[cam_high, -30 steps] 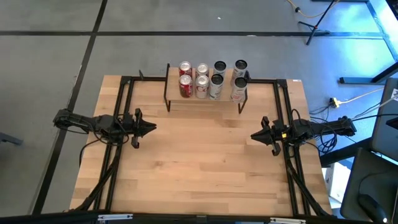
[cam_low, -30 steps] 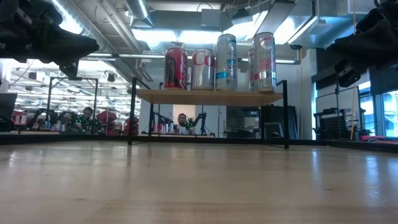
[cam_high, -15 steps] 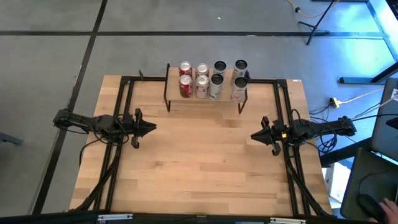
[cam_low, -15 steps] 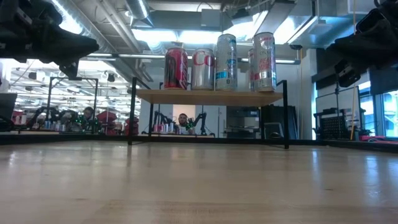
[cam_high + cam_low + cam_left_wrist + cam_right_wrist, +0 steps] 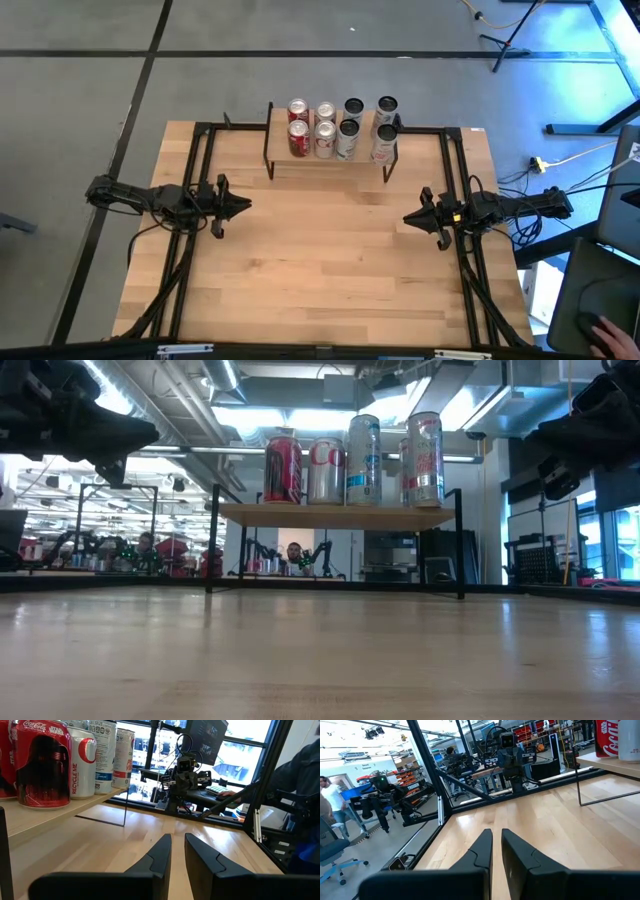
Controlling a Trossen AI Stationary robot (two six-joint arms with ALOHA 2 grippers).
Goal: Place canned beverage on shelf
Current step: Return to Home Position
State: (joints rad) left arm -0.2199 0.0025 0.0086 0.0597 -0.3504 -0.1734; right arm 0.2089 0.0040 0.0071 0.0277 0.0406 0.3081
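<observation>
Red and silver cans (image 5: pixel 324 140) are standing on your shelf (image 5: pixel 340 515); left hand (image 5: pixel 240 207), right hand (image 5: pixel 410 218) are hovering over desk (image 5: pixel 320 260), near-closed, empty

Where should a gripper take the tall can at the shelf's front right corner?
Probably grip the tall can around its mid-height wall, coming level from the table side: it stands upright, with a gap to its neighbour and the open end of the shelf opposite.
</observation>
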